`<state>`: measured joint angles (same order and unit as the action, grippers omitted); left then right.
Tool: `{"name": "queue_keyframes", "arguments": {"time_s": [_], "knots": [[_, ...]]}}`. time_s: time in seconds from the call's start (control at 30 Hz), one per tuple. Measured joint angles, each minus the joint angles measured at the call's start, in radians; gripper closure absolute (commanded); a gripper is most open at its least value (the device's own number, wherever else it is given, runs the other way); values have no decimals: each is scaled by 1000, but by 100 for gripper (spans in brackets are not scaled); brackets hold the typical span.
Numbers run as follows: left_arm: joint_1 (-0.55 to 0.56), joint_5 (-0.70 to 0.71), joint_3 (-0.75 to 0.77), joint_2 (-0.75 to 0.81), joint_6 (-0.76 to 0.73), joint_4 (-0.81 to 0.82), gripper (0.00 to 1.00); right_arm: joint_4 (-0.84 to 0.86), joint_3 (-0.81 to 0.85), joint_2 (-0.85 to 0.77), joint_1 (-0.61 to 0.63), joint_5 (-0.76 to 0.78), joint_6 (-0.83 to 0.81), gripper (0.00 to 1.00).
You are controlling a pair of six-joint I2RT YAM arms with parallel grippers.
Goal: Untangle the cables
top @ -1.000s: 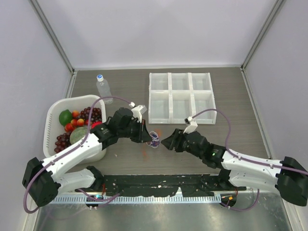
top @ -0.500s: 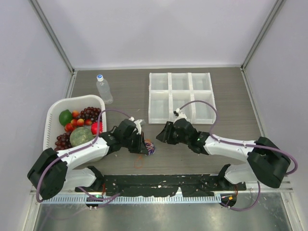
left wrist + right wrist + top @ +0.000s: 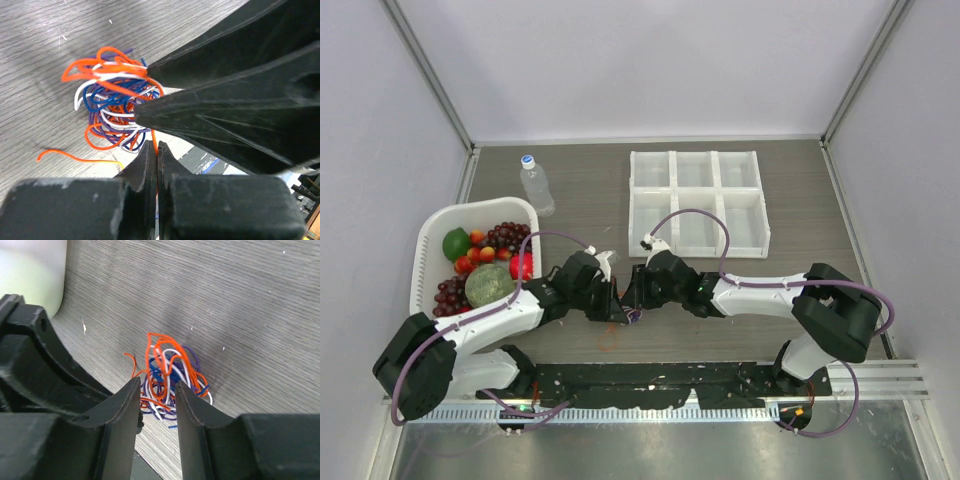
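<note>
The cables (image 3: 112, 105) are a small knot of orange, blue, purple and white strands lying on the wood table near its front middle (image 3: 636, 314). My left gripper (image 3: 156, 145) is shut on one orange strand that runs up from the knot between its fingertips; in the top view it sits just left of the tangle (image 3: 619, 307). My right gripper (image 3: 157, 385) is open, with its two fingers straddling the near side of the cables (image 3: 170, 372) and several loops between them. From above, the right gripper (image 3: 632, 292) meets the left one over the knot and hides most of it.
A single loose orange strand (image 3: 75, 157) lies on the table beside the knot. A white basket (image 3: 426, 250) of fruit stands at the left, with a water bottle (image 3: 535, 183) behind it. A white compartment tray (image 3: 697, 203) sits at the back right.
My right arm has swung left across the table to the knot and its jaws have narrowed around the loops. The left gripper moved slightly toward the near edge, still shut.
</note>
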<state>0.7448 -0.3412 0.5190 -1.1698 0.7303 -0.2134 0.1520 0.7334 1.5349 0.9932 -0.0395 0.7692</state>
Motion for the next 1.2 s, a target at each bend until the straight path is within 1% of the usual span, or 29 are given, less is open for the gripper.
{"name": "queue_keyframes", "arguments": {"time_s": [0.03, 0.07, 0.13, 0.2, 0.27, 0.33, 0.4, 0.53, 0.6, 0.7, 0.87, 1.0, 1.03, 1.1, 1.2], "knots": [[0, 0, -2, 6, 0, -1, 100, 6, 0, 9, 3, 0, 0, 74], [0, 0, -3, 14, 0, -2, 100, 13, 0, 16, 5, 0, 0, 83], [0, 1, -4, 31, 1, -5, 100, 20, 0, 30, 6, 13, 2, 95], [0, 2, -4, 55, 3, -14, 100, 13, 0, 31, 6, 40, 2, 99], [0, 12, -4, 89, 4, -32, 100, 3, -4, 18, 6, 87, 8, 99], [0, 35, -4, 143, 5, -68, 100, -27, -26, -34, 6, 153, 15, 99], [0, 63, -4, 212, 8, -108, 100, -56, -62, -115, 4, 214, 24, 99], [0, 125, 6, 406, 21, -190, 100, -79, -145, -287, -10, 306, 68, 99], [0, 152, 39, 475, 21, -233, 100, -91, -176, -335, -15, 338, 96, 99], [0, 198, 140, 533, 8, -300, 100, -123, -224, -383, -16, 372, 132, 99], [0, 304, 359, 554, -40, -388, 100, -216, -308, -521, -16, 442, 185, 99], [0, 368, 497, 532, -74, -445, 100, -274, -311, -569, -24, 482, 193, 99], [0, 375, 523, 517, -83, -451, 100, -283, -311, -576, -27, 488, 192, 99], [0, 377, 560, 482, -95, -459, 100, -298, -311, -582, -27, 497, 191, 96], [0, 374, 604, 428, -116, -473, 100, -322, -313, -581, -27, 506, 184, 96]]}}
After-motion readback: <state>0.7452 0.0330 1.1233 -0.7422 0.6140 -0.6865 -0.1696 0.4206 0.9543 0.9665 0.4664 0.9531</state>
